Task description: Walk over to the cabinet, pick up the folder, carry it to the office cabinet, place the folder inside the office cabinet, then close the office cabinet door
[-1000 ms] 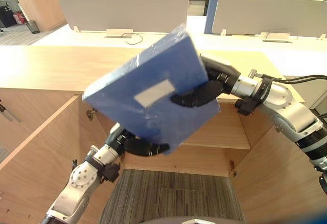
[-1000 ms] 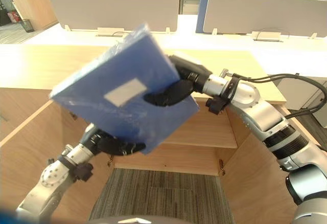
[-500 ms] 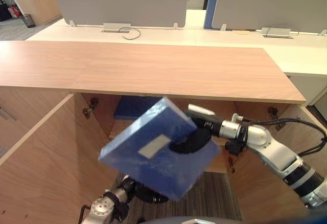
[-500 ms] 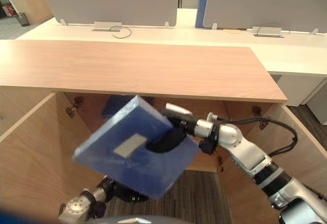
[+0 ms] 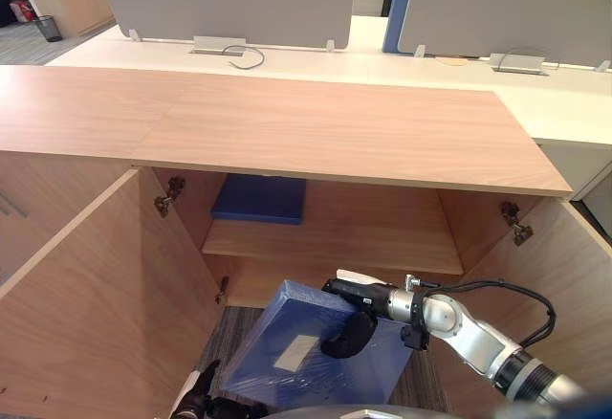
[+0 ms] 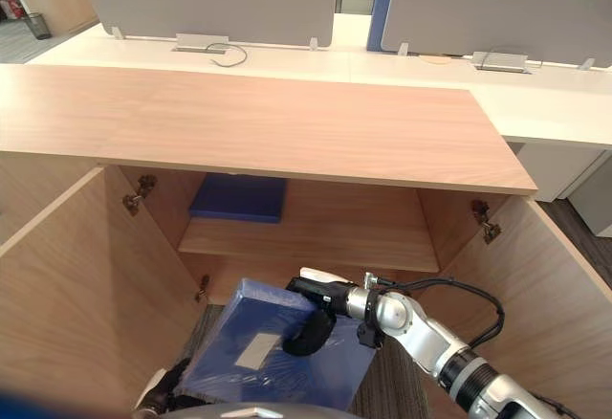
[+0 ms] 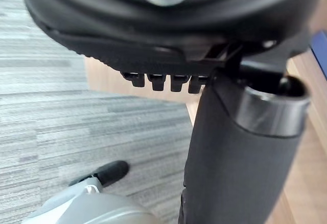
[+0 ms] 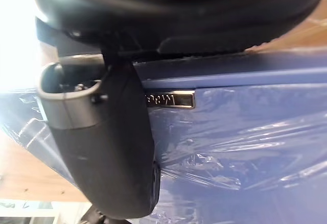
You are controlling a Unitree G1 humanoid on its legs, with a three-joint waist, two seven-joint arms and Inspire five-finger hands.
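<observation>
The right hand point(image 5: 356, 310) grasps the folder point(image 5: 287, 362), with the thumb curled over its top face near the far edge. The folder is tilted, held low before the open cabinet point(image 5: 335, 132), below the front edge of the shelf point(image 5: 373, 237). The left hand point(image 5: 203, 402) is empty, by its near left corner; whether it is touching the folder, I cannot tell. A second folder point(image 5: 260, 199) lies at the shelf's left rear corner.

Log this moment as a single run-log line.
blue plastic-wrapped folder: low before open wooden cabinet, not yet inside | right hand: gripping folder | left hand: empty, by its lower corner, contact unclear
</observation>
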